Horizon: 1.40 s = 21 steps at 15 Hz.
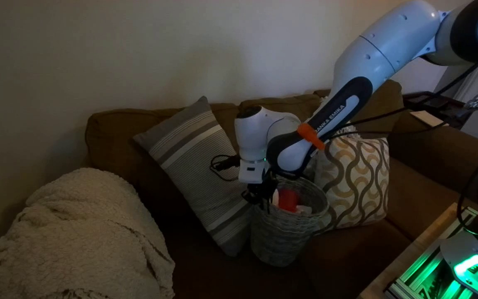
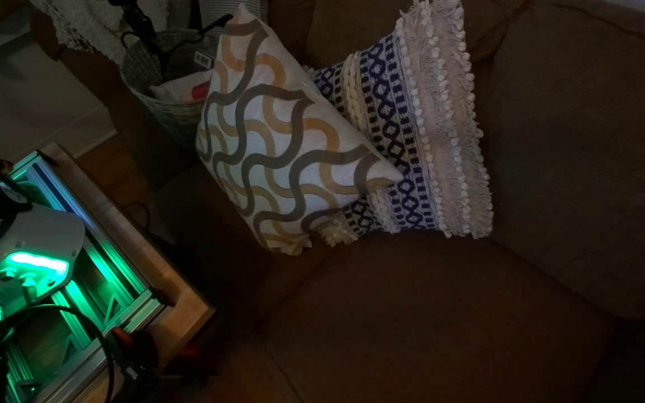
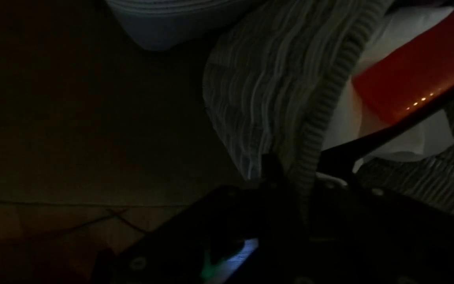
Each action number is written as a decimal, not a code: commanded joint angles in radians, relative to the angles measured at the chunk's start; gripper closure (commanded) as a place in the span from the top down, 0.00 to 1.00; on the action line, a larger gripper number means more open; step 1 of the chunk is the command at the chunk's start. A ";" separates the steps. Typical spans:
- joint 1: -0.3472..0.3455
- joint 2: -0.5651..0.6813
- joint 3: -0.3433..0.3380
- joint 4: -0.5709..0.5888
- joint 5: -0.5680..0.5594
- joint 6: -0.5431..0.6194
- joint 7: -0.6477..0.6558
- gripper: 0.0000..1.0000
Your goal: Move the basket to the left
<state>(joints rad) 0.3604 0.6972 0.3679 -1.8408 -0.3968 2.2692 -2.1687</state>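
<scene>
Dim throughout; wrist view murkiest.
Narrow glowing green light strip (image 1: 469,265) blown out in both exterior views; black two-fingered pincer (image 3: 302,169) near-silhouette, soft focus.

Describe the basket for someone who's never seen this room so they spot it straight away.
Find the brown couch, then look between the grey striped cushion and the white cushion with wavy bands. The basket there is greyish, woven and bucket-shaped. Unlike either cushion, it has an open top with a red item inside.
</scene>
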 commanded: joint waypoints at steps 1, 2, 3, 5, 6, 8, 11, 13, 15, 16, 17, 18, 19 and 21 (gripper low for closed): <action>0.067 -0.125 0.049 -0.027 0.039 -0.049 0.067 0.04; 0.096 -0.130 0.060 -0.007 0.042 -0.052 0.098 0.04; 0.129 -0.131 0.069 0.021 0.043 -0.065 0.130 0.05; 0.239 -0.122 0.044 0.104 -0.023 -0.092 0.248 0.04; 0.309 -0.104 0.017 0.166 -0.080 -0.130 0.320 0.04; 0.405 -0.040 -0.023 0.285 -0.148 -0.205 0.396 0.04; 0.524 0.075 -0.092 0.466 -0.232 -0.328 0.399 0.04; 0.547 0.151 -0.109 0.558 -0.232 -0.334 0.350 0.04; 0.523 0.220 -0.103 0.612 -0.187 -0.230 0.323 0.03; 0.505 0.237 -0.096 0.625 -0.159 -0.194 0.314 0.03; 0.528 0.197 -0.113 0.544 -0.171 -0.204 0.354 0.12; 0.521 0.227 -0.116 0.571 -0.160 -0.172 0.344 0.12; 0.516 0.248 -0.118 0.590 -0.153 -0.152 0.335 0.12; 0.526 0.266 -0.123 0.596 -0.147 -0.161 0.344 0.03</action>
<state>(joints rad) 0.8606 0.9609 0.2655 -1.2398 -0.5601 2.1280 -1.8298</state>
